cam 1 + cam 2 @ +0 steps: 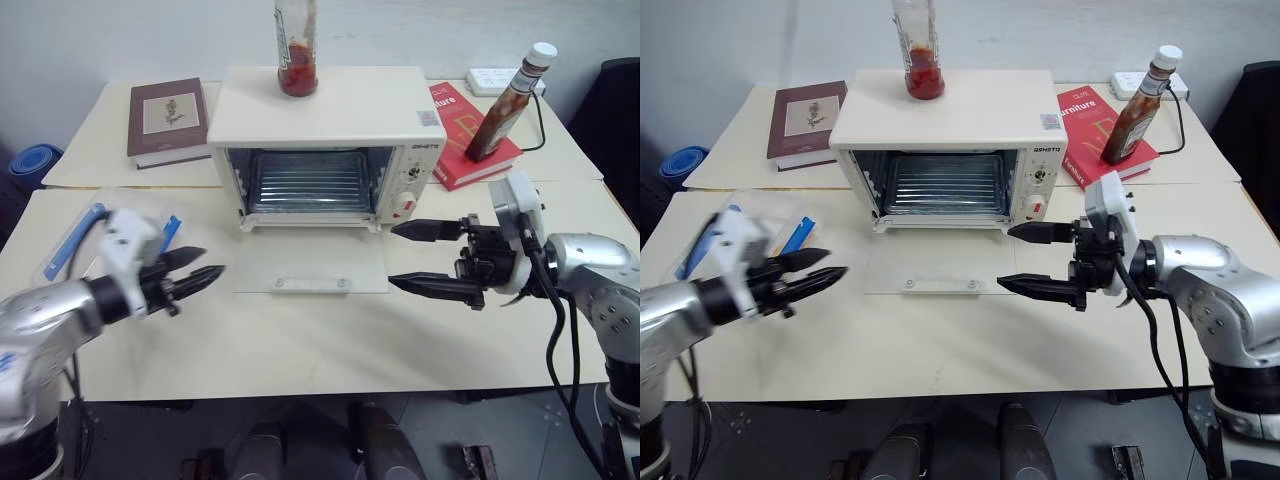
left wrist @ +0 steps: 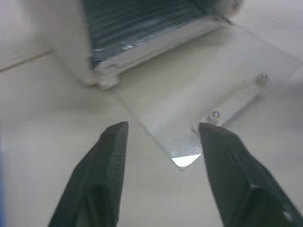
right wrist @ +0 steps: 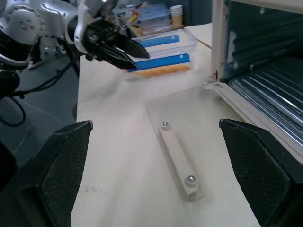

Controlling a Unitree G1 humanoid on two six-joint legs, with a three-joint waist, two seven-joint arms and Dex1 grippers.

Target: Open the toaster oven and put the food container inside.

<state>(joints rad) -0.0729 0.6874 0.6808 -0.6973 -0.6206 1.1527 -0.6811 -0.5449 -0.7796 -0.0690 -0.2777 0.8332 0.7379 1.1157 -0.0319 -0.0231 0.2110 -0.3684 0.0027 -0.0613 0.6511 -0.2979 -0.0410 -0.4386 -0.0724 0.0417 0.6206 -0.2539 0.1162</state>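
Note:
The cream-white toaster oven stands at the middle of the table. Its glass door lies flat on the tabletop, the white bar handle facing up, and the wire rack shows inside. The food container, clear with blue clip strips, rests on the table to the left, partly hidden behind my left hand. My left gripper hovers open and empty between the container and the door's left edge, pointing toward the door. To the right of the door, my right gripper is held wide open and empty, pointing left.
A glass bottle of red sauce stands on the oven's top. A brown book lies at the back left. At the back right, a sauce bottle stands on a red book near a power strip.

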